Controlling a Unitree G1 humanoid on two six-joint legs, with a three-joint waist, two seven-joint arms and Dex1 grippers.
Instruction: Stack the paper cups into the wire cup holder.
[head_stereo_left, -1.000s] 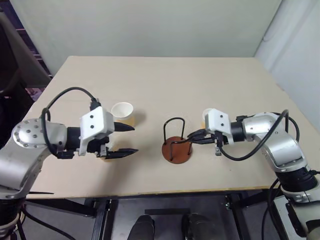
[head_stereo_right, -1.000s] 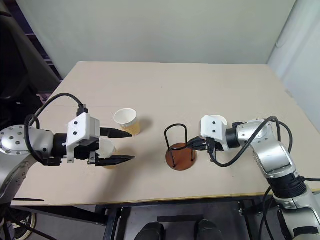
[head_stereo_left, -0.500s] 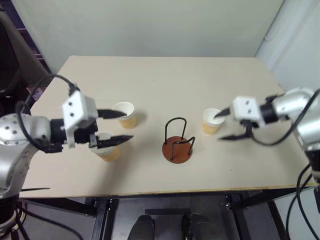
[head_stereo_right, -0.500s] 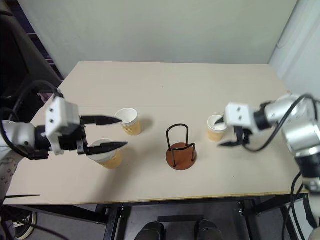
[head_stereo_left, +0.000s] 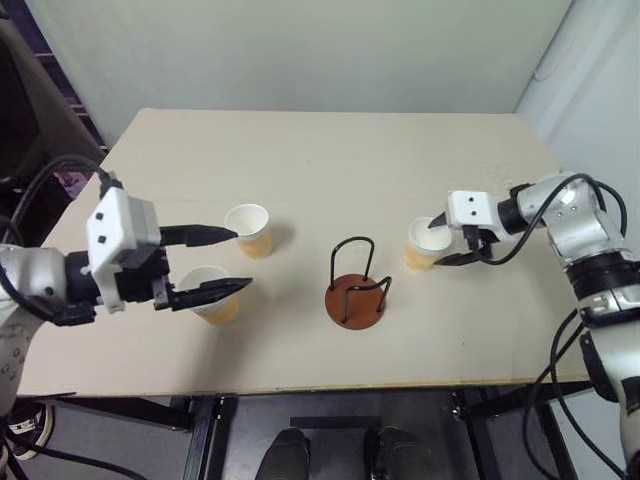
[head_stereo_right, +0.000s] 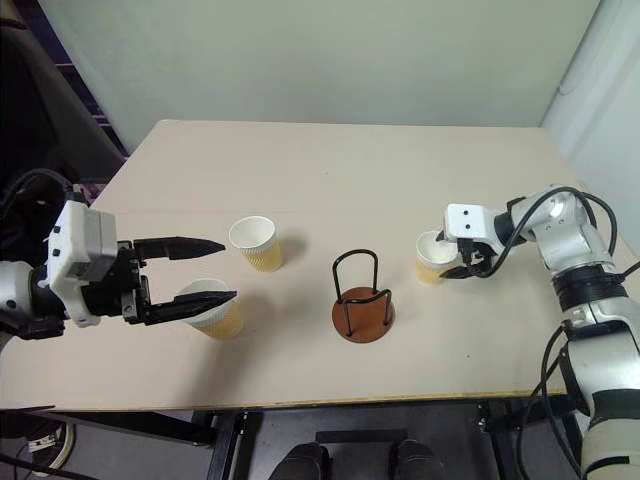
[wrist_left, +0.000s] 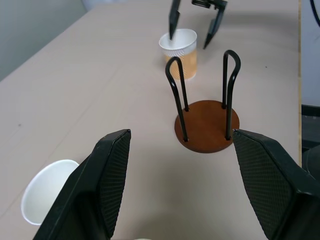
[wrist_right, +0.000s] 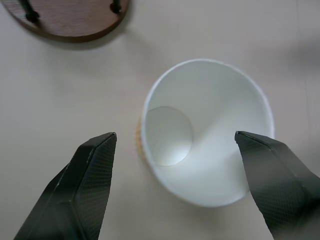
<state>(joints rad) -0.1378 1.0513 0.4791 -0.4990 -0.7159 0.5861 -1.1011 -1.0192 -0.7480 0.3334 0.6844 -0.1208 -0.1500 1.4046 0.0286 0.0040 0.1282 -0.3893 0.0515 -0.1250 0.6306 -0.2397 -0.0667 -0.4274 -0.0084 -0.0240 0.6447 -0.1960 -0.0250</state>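
Three yellow-orange paper cups stand upright on the table: one at far left, one at near left, one right of centre. The wire cup holder stands empty between them, black loops on a reddish-brown disc. My left gripper is open and empty, hovering level by the two left cups, its lower finger over the near one. My right gripper is open and points down over the right cup, one finger over its mouth, the other outside it.
The beige table has its front edge near me and a pale wall behind its far edge. A white wall panel rises at the right. Dark furniture stands off the left side.
My right gripper left the holder, opened, and swung right over the right cup. My left gripper drew back to the left, still open.
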